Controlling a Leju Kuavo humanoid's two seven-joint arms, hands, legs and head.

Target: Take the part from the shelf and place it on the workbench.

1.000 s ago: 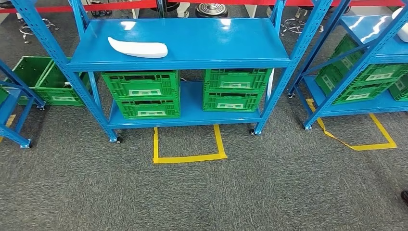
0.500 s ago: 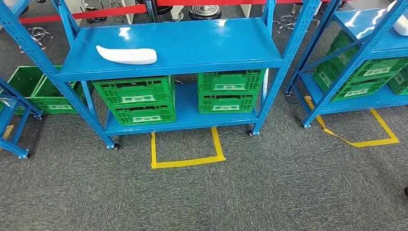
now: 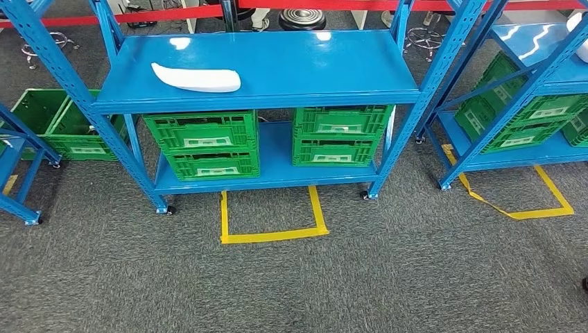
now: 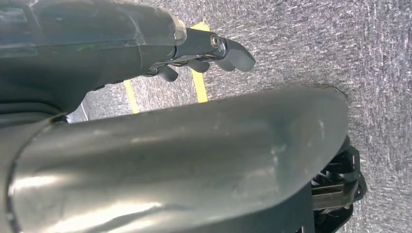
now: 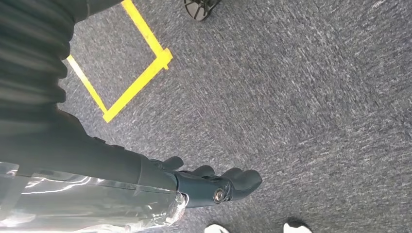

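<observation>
1. White part [image 3: 196, 78] lies far-left on top shelf [image 3: 291, 66], untouched.
2. Left hand [image 4: 204, 51] and right hand [image 5: 214, 184] hang over carpet, fingers loosely apart, holding nothing.
3. We should stop square w/ the yellow tape box [image 3: 272, 216], then reach for the part's middle, approx level.

A warehouse-style storeroom is showing itself here: blue steel shelving racks [image 3: 263, 69] on castors are standing on grey carpet [image 3: 347, 277], green plastic crates [image 3: 202, 144] are sitting stacked on the lower shelf, and yellow floor tape [image 3: 272, 234] is marking bays.
</observation>
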